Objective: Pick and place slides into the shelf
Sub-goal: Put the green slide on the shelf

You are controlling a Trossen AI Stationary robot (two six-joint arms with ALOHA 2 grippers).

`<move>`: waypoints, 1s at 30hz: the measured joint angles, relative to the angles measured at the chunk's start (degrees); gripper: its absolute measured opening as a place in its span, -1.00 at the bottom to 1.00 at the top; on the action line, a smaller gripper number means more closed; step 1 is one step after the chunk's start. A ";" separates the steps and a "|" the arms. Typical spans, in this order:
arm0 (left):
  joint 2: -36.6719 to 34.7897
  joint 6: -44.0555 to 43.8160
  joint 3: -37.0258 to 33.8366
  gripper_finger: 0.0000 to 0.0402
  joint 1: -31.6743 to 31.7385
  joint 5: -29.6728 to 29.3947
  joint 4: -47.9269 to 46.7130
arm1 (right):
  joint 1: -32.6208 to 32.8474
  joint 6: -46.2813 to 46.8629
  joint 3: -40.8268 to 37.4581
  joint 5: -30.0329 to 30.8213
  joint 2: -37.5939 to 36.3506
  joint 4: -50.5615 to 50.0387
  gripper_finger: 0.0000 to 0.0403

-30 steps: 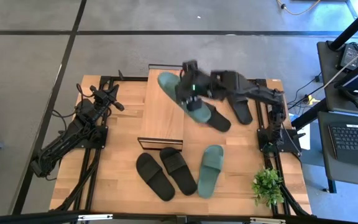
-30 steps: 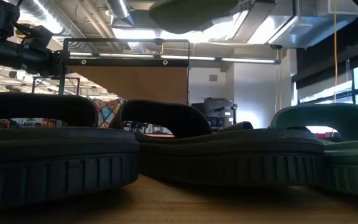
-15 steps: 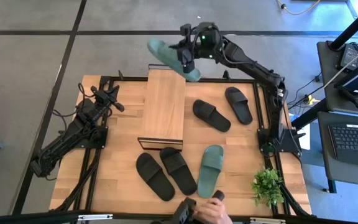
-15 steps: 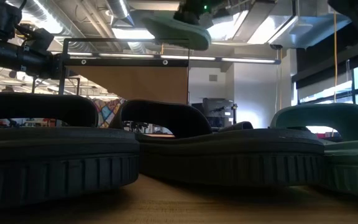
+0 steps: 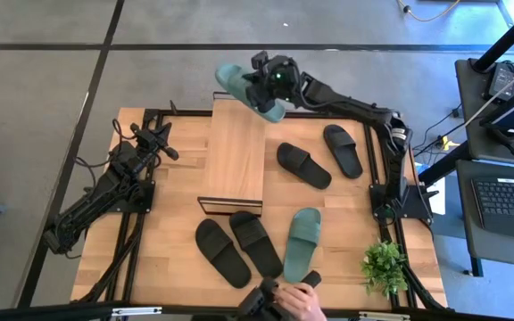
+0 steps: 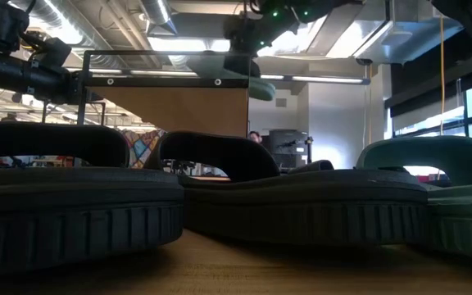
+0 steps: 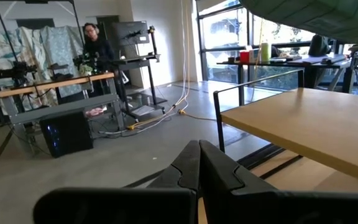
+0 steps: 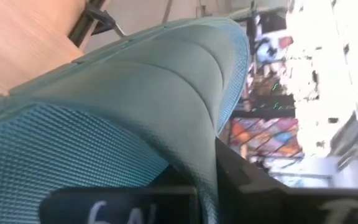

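The held sage-green slide [image 5: 248, 90] is rubbery and matte, with a broad ribbed strap and a finely dimpled footbed that fills the right wrist view [image 8: 104, 124]. It hangs in the air over the far end of the shelf [image 5: 236, 160], its long axis running diagonally, one end out past the shelf's far left corner and the other toward the right arm. Which end is the toe is hard to tell from above. The right gripper [image 5: 270, 85] is clamped tight on it, apparently at the strap.

The shelf is a long rectangle of pale wood plank on a thin black metal frame, its length running from near to far.

On the wooden tabletop [image 5: 177, 267] lie four black slides and one more green slide [image 5: 302, 243]. The left gripper [image 5: 161, 143] waits at the left of the shelf, fingers pressed together.
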 joint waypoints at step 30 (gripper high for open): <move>0.00 4.87 0.00 -1.00 0.00 0.00 -0.04 | -1.93 -11.02 -0.66 -17.11 0.00 -0.30 -0.94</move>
